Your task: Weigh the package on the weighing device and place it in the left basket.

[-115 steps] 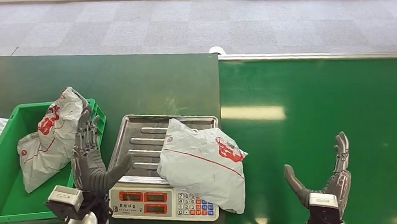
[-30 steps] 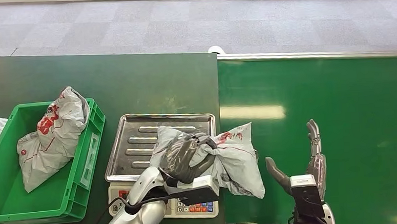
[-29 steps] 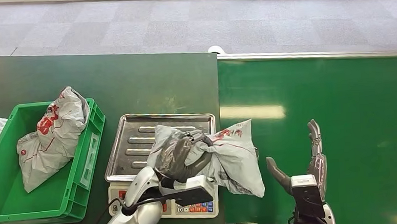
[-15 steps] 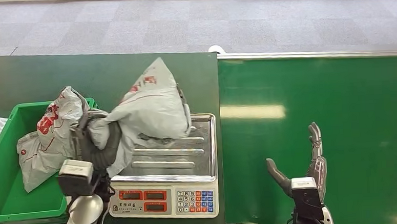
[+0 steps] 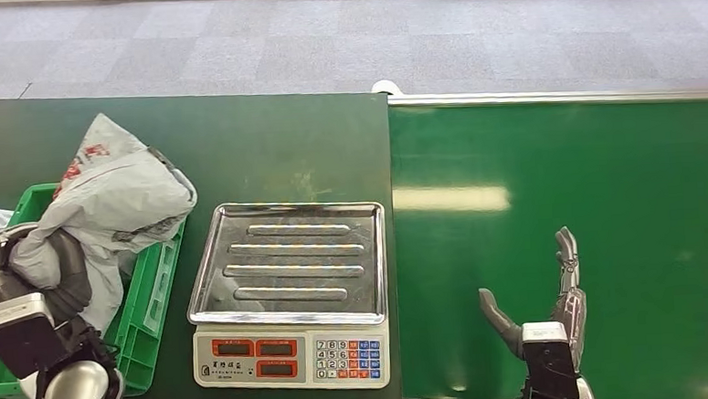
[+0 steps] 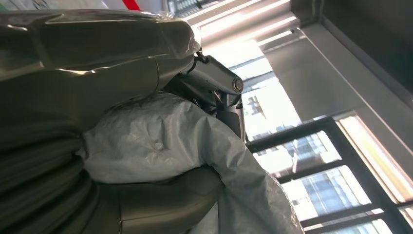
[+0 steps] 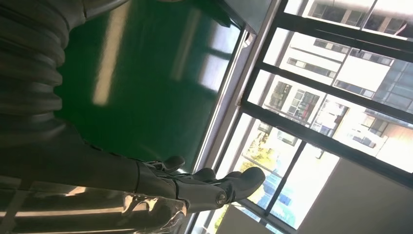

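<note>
left hand [image 5: 57, 270] grips package [image 5: 117, 198] over basket [image 5: 149, 292]; right hand [image 5: 557, 303] spread.

1. You had the scale's tray [image 5: 289, 258] bare, so a hand could pass flat over it without meeting anything.
2. The green conveyor belt [image 5: 597, 187] lay open, with your right hand [image 5: 557, 312] standing over its near edge, fingers apart and holding nothing.
3. The green basket [image 5: 149, 292] was crowded: the package [image 5: 117, 207] gripped in your left hand [image 5: 48, 275] hung over its right wall and covered most of the opening.
4. The dark table [image 5: 238, 142] beyond the scale stood free for a pass.
</note>
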